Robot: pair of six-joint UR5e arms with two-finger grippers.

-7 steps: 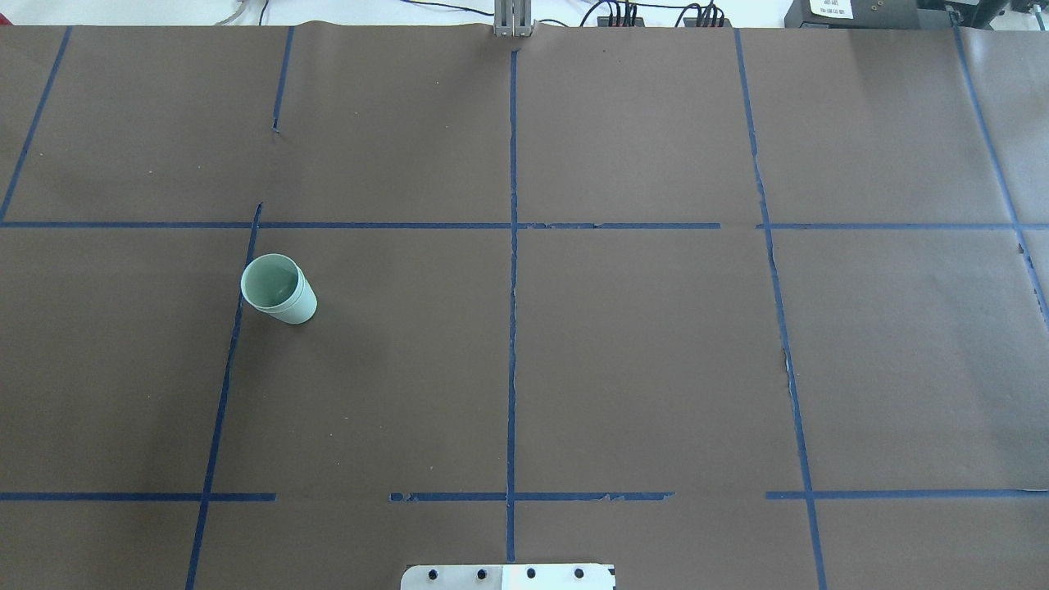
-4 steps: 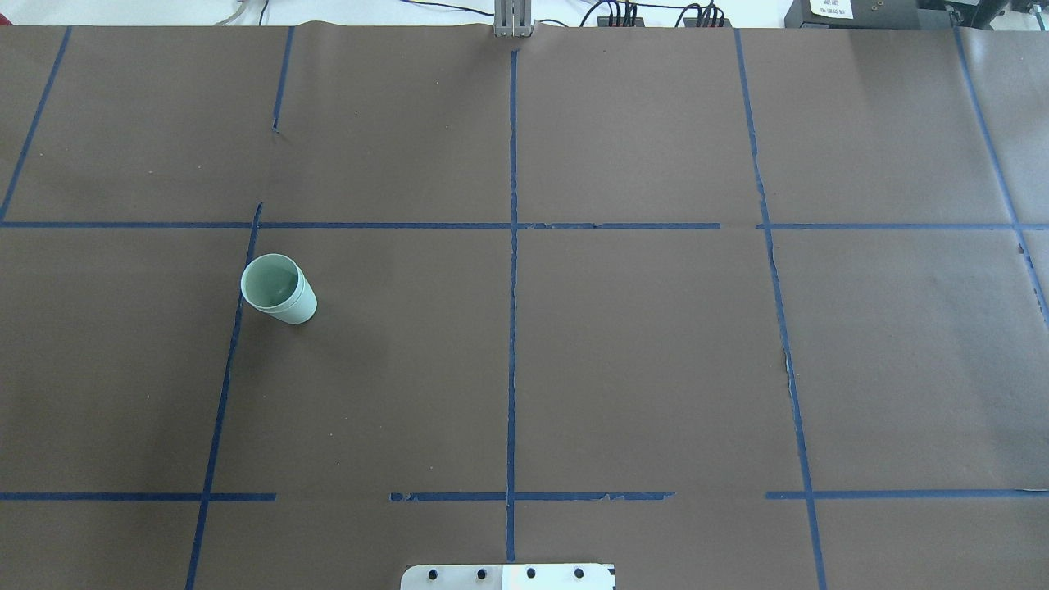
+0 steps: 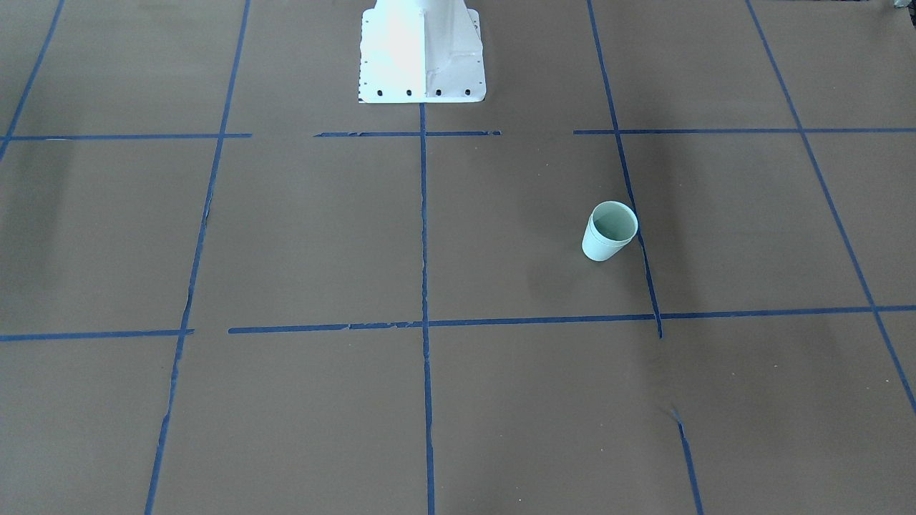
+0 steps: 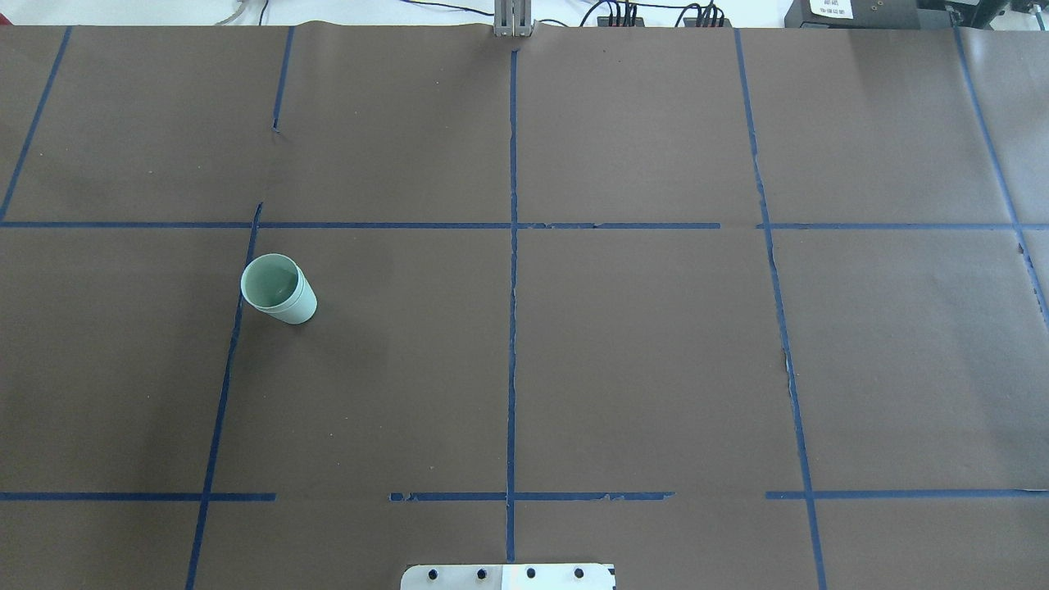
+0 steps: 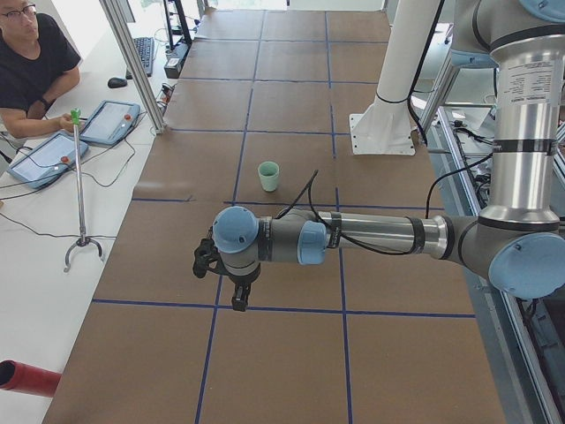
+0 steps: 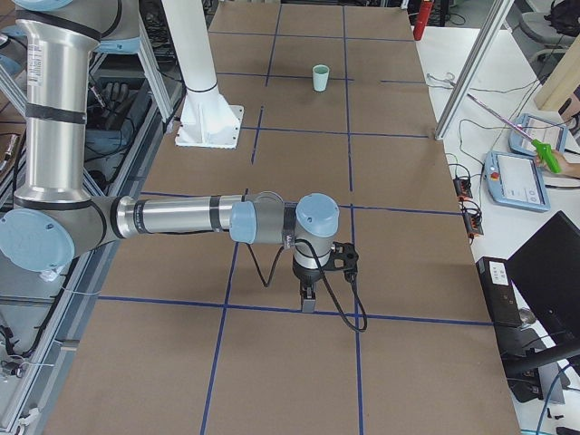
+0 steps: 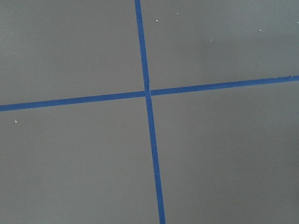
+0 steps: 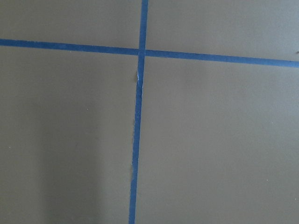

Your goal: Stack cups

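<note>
A pale mint-green cup (image 4: pixel 279 288) stands upright on the brown paper, left of centre, beside a blue tape line. It also shows in the front view (image 3: pixel 610 230), the left side view (image 5: pixel 268 176) and the right side view (image 6: pixel 320 77). A second rim line just under its rim looks like one cup nested in another; no separate second cup is in view. My left gripper (image 5: pixel 238 300) and right gripper (image 6: pixel 308 299) hang over the table ends, far from the cup. I cannot tell whether either is open or shut. Both wrist views show only paper and tape.
Blue tape lines (image 4: pixel 512 246) divide the brown paper into a grid. The robot's white base plate (image 3: pixel 422 50) sits at the near middle edge. An operator (image 5: pixel 26 62) with tablets (image 5: pixel 108 122) sits beyond the table's far edge. Cables (image 4: pixel 623 16) lie along the far edge.
</note>
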